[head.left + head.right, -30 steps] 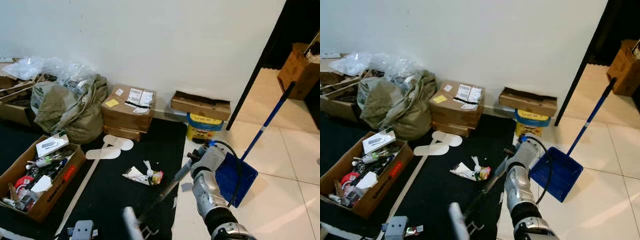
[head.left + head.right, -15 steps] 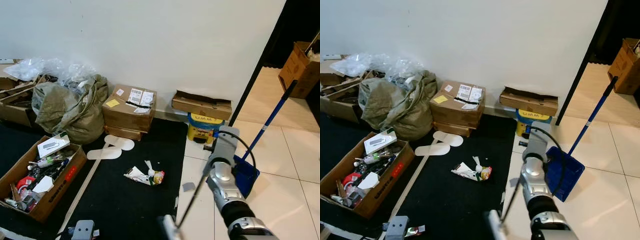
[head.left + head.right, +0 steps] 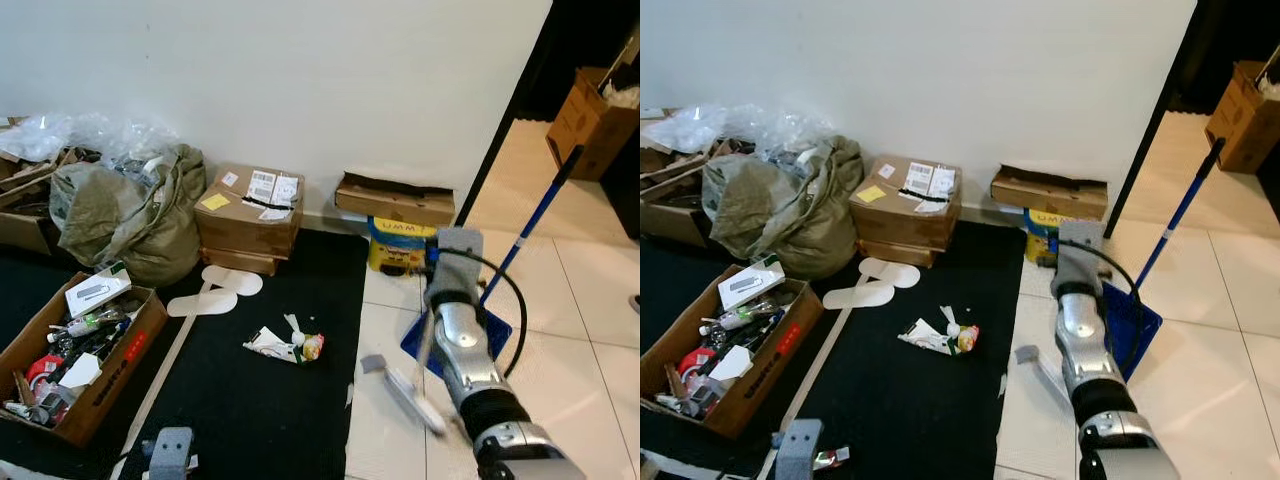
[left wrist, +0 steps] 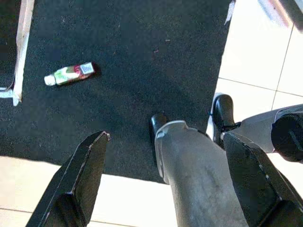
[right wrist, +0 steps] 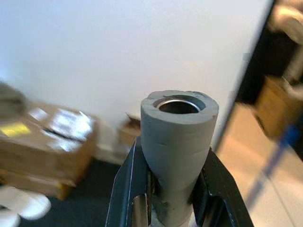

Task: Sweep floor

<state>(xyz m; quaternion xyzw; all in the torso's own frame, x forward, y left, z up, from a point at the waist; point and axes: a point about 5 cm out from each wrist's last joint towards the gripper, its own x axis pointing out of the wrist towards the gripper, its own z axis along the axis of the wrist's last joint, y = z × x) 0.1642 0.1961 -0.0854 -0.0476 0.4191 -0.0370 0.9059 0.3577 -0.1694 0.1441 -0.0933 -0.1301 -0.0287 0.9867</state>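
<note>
My right gripper (image 5: 174,152) is shut on the grey broom handle (image 5: 179,124). The right arm (image 3: 466,352) reaches forward over the white tiles, and the blurred broom head (image 3: 414,400) is low on the tile just left of it. A small grey scrap (image 3: 372,363) lies beside the broom head. The blue dustpan (image 3: 492,330) with its long blue handle (image 3: 540,215) stands just behind the arm. Crumpled wrapper litter (image 3: 285,346) lies on the black mat (image 3: 260,410). My left gripper (image 4: 163,182) hangs open above the mat, with a small bottle (image 4: 70,74) on the mat below.
Taped cardboard boxes (image 3: 248,212), a stuffed green sack (image 3: 125,215) and a yellow tub (image 3: 398,245) line the wall. An open box of clutter (image 3: 70,350) sits at the left, and white insoles (image 3: 215,290) lie on the mat. A dark doorway (image 3: 520,90) opens on the right.
The broom head has swung right, off the black mat and onto the white tile near the dustpan. My right arm turned with it. The camera shifted slightly.
</note>
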